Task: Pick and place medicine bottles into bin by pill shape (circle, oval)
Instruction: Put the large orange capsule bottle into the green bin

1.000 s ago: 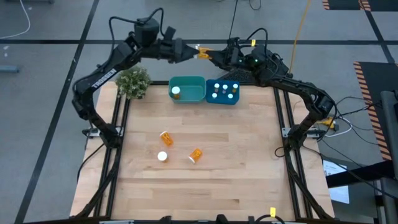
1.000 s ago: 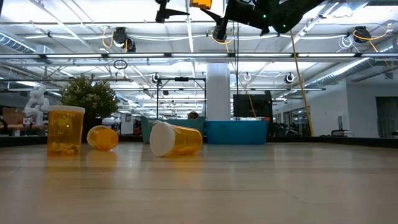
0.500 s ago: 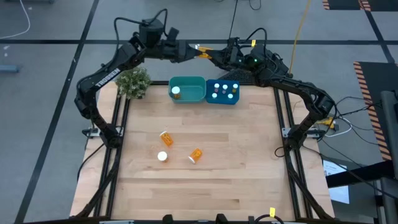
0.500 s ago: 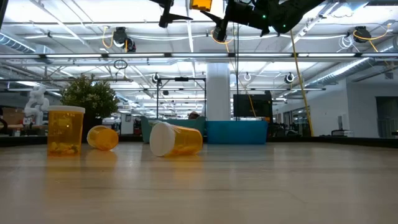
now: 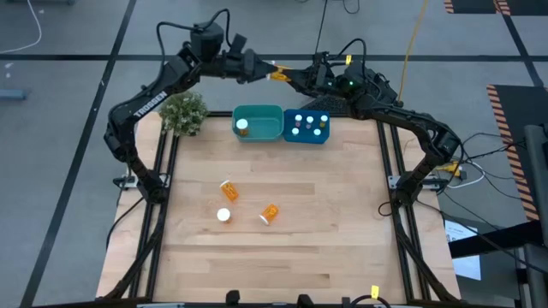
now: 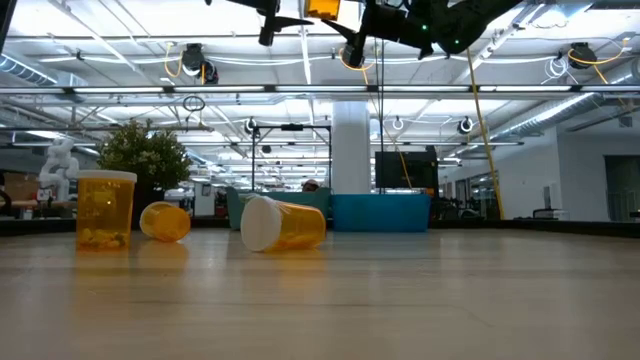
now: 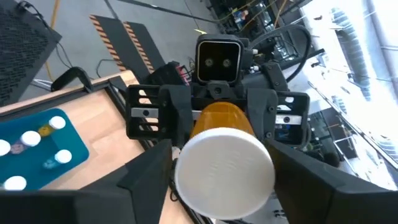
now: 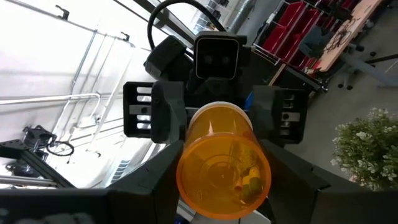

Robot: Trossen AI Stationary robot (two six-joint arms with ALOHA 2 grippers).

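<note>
Above the far edge of a pale wooden table [image 5: 325, 222], two dark arms meet nose to nose, a single medicine bottle [image 5: 280, 75] suspended between them well clear of the surface. The left gripper [image 5: 267, 68] reaches in from one side and the right gripper [image 5: 291, 79] from the other; in each wrist view the bottle sits between that arm's own fingers, with the opposite gripper's fingers flanking it beyond, but whether both are clamped on it or only one cannot be told.

The bottle is a translucent orange cylinder: its round white cap [image 7: 224, 172] faces the left wrist camera, while its clear base faces the right wrist camera, showing a few yellow pills [image 8: 249, 182] lying against the lower wall.

Beneath the arms, at the table's far edge, a teal bin [image 5: 259, 122] holds one white-capped bottle, and touching it a blue bin [image 5: 307, 127] holds several. A small potted plant [image 5: 183, 112] stands just beside the teal bin.

Near the table's middle three more bottles wait: one upright [image 6: 104, 209], and two on their sides [image 6: 165, 221] [image 6: 282, 223].
</note>
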